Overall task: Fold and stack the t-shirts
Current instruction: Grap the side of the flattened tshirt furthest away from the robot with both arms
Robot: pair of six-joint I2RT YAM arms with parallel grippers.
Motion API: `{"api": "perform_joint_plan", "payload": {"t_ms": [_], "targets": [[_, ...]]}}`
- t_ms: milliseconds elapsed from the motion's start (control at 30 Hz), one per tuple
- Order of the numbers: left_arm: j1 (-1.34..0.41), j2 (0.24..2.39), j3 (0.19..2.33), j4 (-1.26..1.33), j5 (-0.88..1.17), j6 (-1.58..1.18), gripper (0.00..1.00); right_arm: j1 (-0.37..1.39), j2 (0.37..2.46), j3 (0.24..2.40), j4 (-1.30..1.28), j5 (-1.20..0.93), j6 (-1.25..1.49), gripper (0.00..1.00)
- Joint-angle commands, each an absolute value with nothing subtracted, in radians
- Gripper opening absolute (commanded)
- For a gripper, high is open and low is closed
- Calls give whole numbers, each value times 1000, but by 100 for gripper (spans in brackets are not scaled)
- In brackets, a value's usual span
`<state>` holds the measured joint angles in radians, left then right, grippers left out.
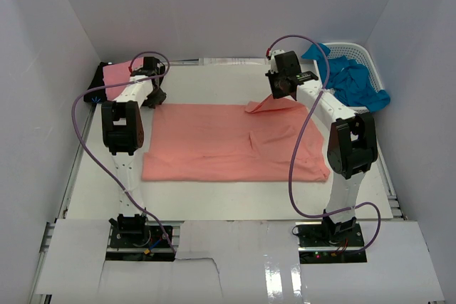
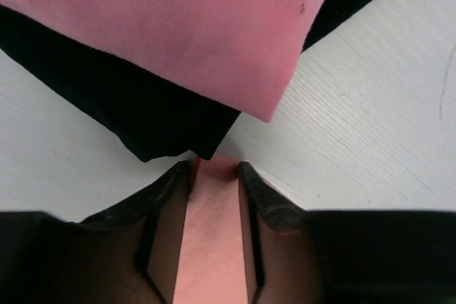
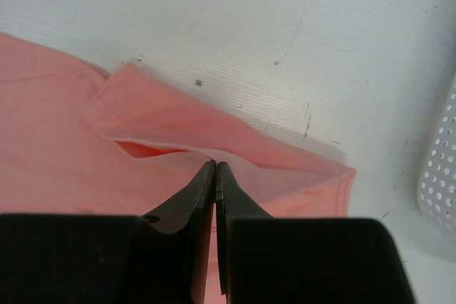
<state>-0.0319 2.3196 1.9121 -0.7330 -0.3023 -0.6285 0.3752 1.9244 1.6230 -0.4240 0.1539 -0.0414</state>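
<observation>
The large salmon-coral t-shirt (image 1: 214,144) lies spread across the middle of the table. My right gripper (image 1: 276,95) is shut on its far right edge and holds that part a little above the table; the right wrist view shows the shut gripper (image 3: 215,165) pinching a fold of this shirt (image 3: 71,126). My left gripper (image 1: 154,95) is at the shirt's far left corner. In the left wrist view this gripper (image 2: 214,170) has its jaws apart with salmon cloth (image 2: 210,247) between them. A folded pink t-shirt (image 1: 114,75) lies on a black t-shirt (image 2: 142,119) at the far left.
A white lattice basket (image 1: 365,53) at the far right holds bright blue t-shirts (image 1: 356,82); its wall shows in the right wrist view (image 3: 442,176). White walls close in the table at the left, back and right.
</observation>
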Motion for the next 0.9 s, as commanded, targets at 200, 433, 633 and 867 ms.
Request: {"api": "perform_joint_plan", "payload": {"t_ms": [200, 433, 633, 867], "targets": [[-9, 2324, 1888, -706, -258, -626, 7, 374, 1924, 1628, -426, 152, -58, 8], [-8, 2310, 1890, -706, -249, -606, 0, 362, 1962, 1738, -449, 137, -72, 8], [-8, 2258, 1879, -704, -294, -578, 0, 353, 1970, 1841, -502, 163, -75, 8], [-8, 2191, 1871, -704, -319, -549, 0, 324, 1895, 1812, -522, 164, -60, 8]]}}
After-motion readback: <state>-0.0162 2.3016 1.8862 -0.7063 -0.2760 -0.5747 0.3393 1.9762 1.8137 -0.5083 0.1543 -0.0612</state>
